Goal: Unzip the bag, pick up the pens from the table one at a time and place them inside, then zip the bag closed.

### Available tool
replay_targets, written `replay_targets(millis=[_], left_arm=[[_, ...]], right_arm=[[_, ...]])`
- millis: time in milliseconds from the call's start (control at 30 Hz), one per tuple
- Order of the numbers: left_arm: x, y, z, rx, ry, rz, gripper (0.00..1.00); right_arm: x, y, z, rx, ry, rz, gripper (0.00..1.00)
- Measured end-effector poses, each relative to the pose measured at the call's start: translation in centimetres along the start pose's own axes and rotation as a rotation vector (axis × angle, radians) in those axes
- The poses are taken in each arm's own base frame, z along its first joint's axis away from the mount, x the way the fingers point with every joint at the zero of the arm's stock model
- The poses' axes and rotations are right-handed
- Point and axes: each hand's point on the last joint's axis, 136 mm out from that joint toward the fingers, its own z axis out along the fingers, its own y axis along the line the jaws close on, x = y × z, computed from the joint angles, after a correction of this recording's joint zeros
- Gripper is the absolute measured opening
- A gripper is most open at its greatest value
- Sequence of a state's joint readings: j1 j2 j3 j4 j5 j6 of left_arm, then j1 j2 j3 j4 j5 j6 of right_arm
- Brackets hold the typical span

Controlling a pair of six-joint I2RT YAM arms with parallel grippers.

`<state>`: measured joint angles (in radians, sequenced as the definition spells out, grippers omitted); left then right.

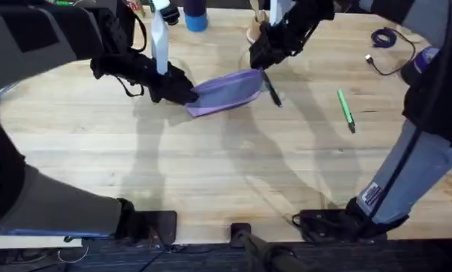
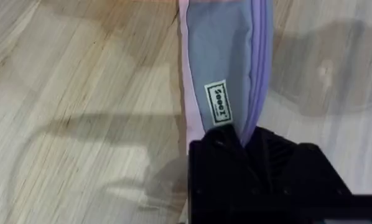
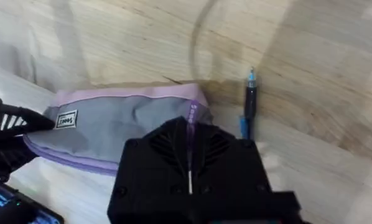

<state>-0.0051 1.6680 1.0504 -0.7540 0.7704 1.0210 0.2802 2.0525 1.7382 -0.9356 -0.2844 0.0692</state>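
The bag (image 1: 226, 92) lies just above the middle of the overhead frame on the counter (image 1: 211, 166), its left end pinched by the left hand (image 1: 182, 92) and its right end, at the zipper, pinched by the right hand (image 1: 261, 60). The black pen (image 1: 271, 89) lies against the bag's right end, the green pen (image 1: 345, 110) well apart to the right. Both arms reach in from the upper frame, angled down toward the bag.

Right gripper (image 3: 190, 140) pinches the zipper end of the bag (image 3: 120, 127); black pen (image 3: 249, 102) lies just beside it on the table (image 3: 310, 56).
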Motion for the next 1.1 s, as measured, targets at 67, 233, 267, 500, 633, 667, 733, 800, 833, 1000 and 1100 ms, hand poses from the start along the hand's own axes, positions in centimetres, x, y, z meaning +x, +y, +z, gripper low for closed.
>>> replay_targets(millis=[67,233,267,500,633,667,733,800,833,1000,1100], left_arm=[[0.0,0.0,0.0,0.000,0.000,0.000,0.043],[0.0,0.0,0.0,0.000,0.000,0.000,0.043],[0.0,0.0,0.0,0.000,0.000,0.000,0.043],[0.1,-0.1,0.0,0.003,0.002,-0.004,0.043],[0.1,-0.1,0.0,0.004,0.004,-0.007,0.043],[0.1,-0.1,0.0,0.004,0.004,-0.007,0.043],[0.0,0.0,0.0,-0.001,0.001,-0.002,0.043],[0.0,0.0,0.0,-0.001,0.001,-0.001,0.043],[0.0,0.0,0.0,-0.001,0.001,-0.002,0.043],[0.0,0.0,0.0,0.000,0.001,-0.002,0.042],[0.0,0.0,0.0,0.000,0.001,-0.002,0.042]], right_arm=[[0.0,0.0,0.0,0.000,0.000,-0.002,0.029],[0.0,0.0,0.0,0.000,0.001,-0.003,0.031],[0.0,0.0,0.0,0.000,0.001,-0.007,0.031],[0.1,0.3,-0.9,-0.001,-0.011,-0.021,0.031],[0.0,0.6,-1.8,-0.002,-0.025,-0.027,0.033],[0.0,0.7,-2.0,-0.001,-0.032,-0.029,0.033],[-0.3,1.3,-3.6,-0.006,-0.069,-0.042,0.033],[-0.4,1.6,-4.3,-0.008,-0.086,-0.047,0.034],[-0.5,1.8,-4.6,-0.010,-0.092,-0.051,0.034],[-0.1,1.8,-4.5,-0.014,-0.076,-0.048,0.034],[0.3,1.9,-4.5,-0.015,-0.061,-0.043,0.034]])
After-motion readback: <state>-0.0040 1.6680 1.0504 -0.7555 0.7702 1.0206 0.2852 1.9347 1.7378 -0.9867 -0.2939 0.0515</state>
